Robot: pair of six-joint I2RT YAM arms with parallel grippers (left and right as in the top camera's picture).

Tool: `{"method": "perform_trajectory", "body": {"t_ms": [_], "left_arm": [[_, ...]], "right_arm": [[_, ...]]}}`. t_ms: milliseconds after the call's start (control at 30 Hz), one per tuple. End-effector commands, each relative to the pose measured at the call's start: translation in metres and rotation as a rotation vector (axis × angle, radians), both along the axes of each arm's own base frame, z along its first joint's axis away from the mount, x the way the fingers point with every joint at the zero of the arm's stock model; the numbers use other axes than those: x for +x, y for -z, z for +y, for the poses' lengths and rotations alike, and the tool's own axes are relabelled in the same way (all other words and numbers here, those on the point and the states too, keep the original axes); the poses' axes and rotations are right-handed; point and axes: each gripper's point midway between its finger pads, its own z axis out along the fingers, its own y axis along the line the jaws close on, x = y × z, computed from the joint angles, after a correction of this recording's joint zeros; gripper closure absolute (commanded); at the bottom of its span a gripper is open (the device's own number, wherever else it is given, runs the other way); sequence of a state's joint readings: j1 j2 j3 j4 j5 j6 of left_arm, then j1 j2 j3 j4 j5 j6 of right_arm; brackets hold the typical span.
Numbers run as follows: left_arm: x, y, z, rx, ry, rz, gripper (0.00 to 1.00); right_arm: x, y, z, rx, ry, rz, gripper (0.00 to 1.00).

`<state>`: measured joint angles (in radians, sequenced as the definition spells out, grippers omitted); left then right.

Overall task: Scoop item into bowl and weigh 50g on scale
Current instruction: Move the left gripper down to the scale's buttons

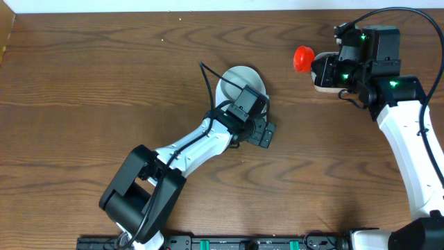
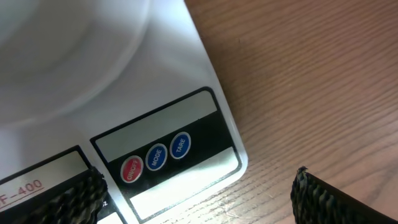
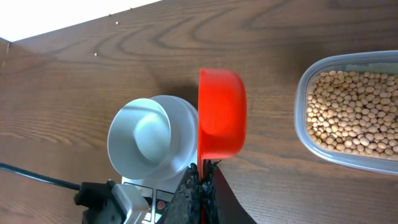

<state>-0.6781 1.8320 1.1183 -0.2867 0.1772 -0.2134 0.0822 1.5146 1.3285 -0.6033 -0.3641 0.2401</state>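
Overhead, you see the wooden table (image 1: 83, 104) and the left arm (image 1: 187, 149) lying across the scale (image 2: 180, 68), which hides nearly all of it. Only part of the bowl (image 1: 239, 78) shows past the arm.

Your right wrist camera fills that in. The white bowl stands on the scale, and the clear tub (image 3: 339, 61) holding the beans (image 3: 354, 112) sits well apart from the scale on the right arm's side. The right gripper (image 3: 202, 183) has its fingers pressed together on the handle of the red scoop (image 3: 221, 115), between the scale and the tub.

Only your left wrist camera brings the scale's front close. The left gripper (image 2: 198, 186) hangs over that corner, fingers wide apart and holding nothing. There you can read three round buttons (image 2: 155, 157): red ON/OFF, blue MODE, blue TARE. Beside them, red lettering cut off by the edge reads "F-400".
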Motion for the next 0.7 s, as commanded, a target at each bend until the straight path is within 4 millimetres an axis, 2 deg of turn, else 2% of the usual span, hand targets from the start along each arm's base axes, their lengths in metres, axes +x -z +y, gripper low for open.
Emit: {"method": "perform_trajectory", "body": {"t_ms": [0, 333, 667], "left_arm": [[-0.001, 0.007, 0.0, 0.011, -0.008, 0.013, 0.04], [-0.003, 0.012, -0.009, 0.016, 0.043, -0.008, 0.03], [-0.002, 0.013, -0.009, 0.015, 0.045, -0.011, 0.03]], "right_arm": [[0.003, -0.004, -0.005, -0.027, 0.007, -0.016, 0.99], [0.002, -0.003, -0.005, -0.031, 0.006, -0.013, 0.99], [0.002, -0.002, -0.005, -0.033, 0.007, -0.008, 0.99]]}}
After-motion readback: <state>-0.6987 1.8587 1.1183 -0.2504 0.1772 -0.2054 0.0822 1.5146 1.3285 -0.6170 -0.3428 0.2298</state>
